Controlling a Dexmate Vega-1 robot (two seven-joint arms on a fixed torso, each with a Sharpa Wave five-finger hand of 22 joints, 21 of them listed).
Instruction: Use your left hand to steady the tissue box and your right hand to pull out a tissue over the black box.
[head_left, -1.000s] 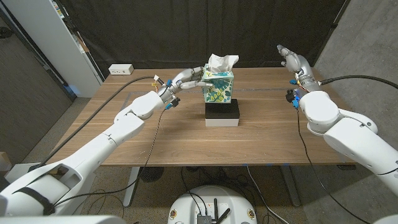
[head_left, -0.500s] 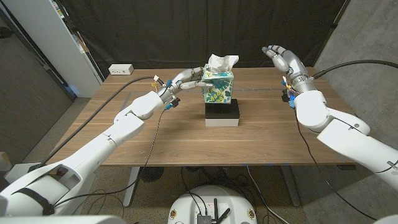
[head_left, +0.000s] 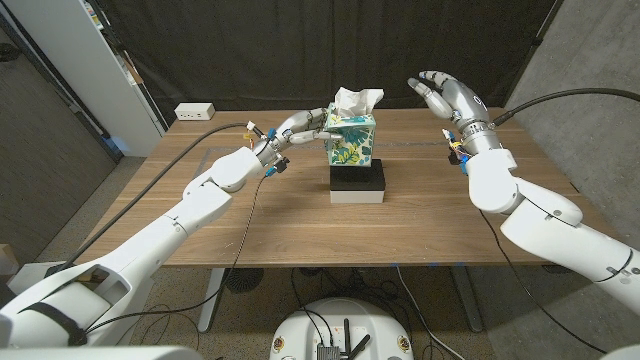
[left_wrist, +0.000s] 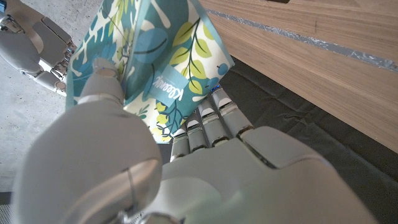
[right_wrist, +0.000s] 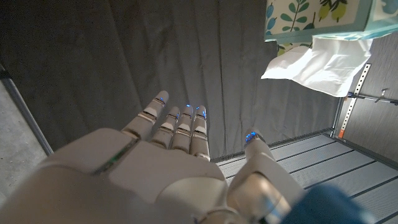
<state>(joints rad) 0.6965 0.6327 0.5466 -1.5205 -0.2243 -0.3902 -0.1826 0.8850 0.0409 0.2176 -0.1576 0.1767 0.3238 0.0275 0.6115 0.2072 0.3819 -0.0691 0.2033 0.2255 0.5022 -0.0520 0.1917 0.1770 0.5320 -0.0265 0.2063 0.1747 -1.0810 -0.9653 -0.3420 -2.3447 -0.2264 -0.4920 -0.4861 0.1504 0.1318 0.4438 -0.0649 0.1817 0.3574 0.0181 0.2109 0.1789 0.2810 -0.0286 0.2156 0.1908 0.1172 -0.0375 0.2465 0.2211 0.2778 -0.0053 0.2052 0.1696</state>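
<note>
Table (head_left: 300, 220): rectangular top of brown wood-grain planks, matte, set before a black pleated curtain (head_left: 300, 50).

Left arm (head_left: 170, 235): smooth white glossy shell, rounded segments, a black cable running along it; it reaches from the near left corner toward the table's middle.

Right arm (head_left: 545, 215): same white shell, raised above the table's right side, a black cable trailing off to the right.

Cabinet (head_left: 90, 70): white, flat-sided, standing off the table's far left corner.

Black box (head_left: 358, 178): low, square, matte black on a white base (head_left: 358, 196), at the middle of the table.

Tissue box (head_left: 350, 140): cube of printed card, teal, blue and lime leaves on white, held in the air above the black box. The left wrist view shows its printed side (left_wrist: 155, 68) up close.

Left hand (head_left: 295, 128): grey metallic segmented fingers with white casing, pressed against the tissue box's left side; the left wrist view shows fingers (left_wrist: 211, 115) lying on the card and a thumb on another face, gripping the box.

Right hand (head_left: 447, 96): grey, jointed, held in the air to the right of the tissue box and well apart from it, fingers spread, holding nothing.

Tissue (head_left: 357, 99): white, soft, crumpled, standing out of the box's top opening; a loose folded sheet (right_wrist: 317, 62) in the right wrist view.

Power strip (head_left: 195, 112): small white block at the far left table corner.
</note>
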